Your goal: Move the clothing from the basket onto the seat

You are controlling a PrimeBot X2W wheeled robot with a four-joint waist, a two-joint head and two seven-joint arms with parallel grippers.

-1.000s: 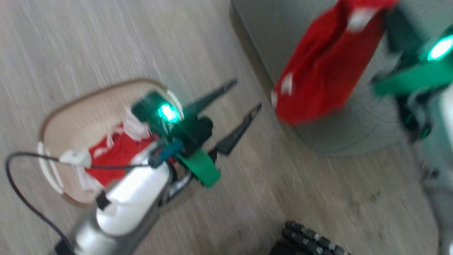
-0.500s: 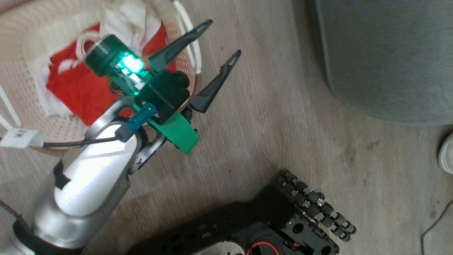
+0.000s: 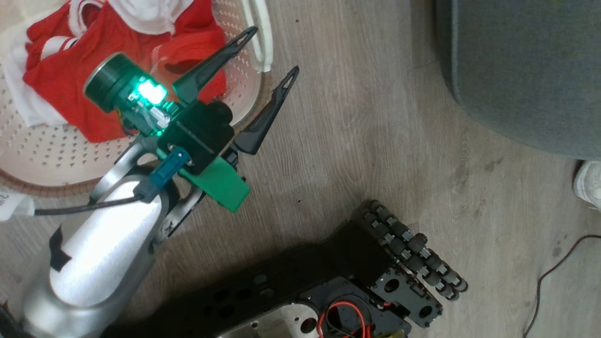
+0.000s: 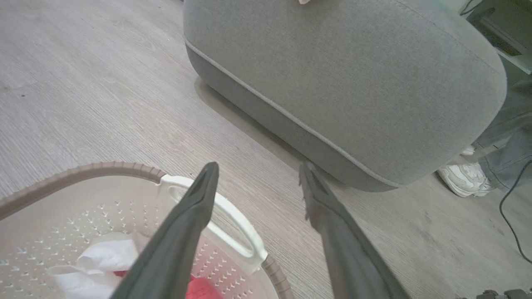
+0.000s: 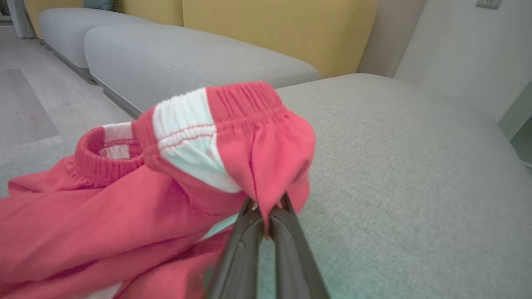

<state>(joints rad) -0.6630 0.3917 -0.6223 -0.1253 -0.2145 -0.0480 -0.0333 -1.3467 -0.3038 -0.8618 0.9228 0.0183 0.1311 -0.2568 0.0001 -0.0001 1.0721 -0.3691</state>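
Clothing (image 3: 117,51) is split right now: most of it lies in the basket (image 3: 56,155) on the floor (image 3: 375,117), and one garment (image 5: 249,137) hangs from the right gripper (image 5: 266,209) above the seat (image 5: 395,166). Those fingers (image 5: 291,249) are pressed together on a fold just under the elastic waistband (image 5: 245,99), a thin pinch of cloth and nothing more.

Danger one: the fabric looks thin and slippery, gathered at the waistband and broken by white panels. Most of it trails off to one side, toward the seat's edge as far as I can judge. Let go there and its weight may drag it over that rounded grey upholstered corner to the wood-look floor. I can't tell whether the trailing end rests on the cushion.

Over to the left gripper (image 3: 274,49), fingers (image 3: 206,68) spread wide, holding nothing. One finger hangs over the basket's inside and the other outside the brown woven-look rim (image 4: 104,168), with the white handle (image 4: 232,220) roughly between them. Danger two: drop straight down from here and it straddles that hard plastic loop, and the light perforated basket could tip or lift. The clothing in there is crumpled and layered, so a grab could bring up two pieces tangled together, or a fingertip could catch in a hole.

A person's shoe (image 4: 465,182) and a cable (image 3: 549,272) sit close beside the seat, both in the way of a wide swing.
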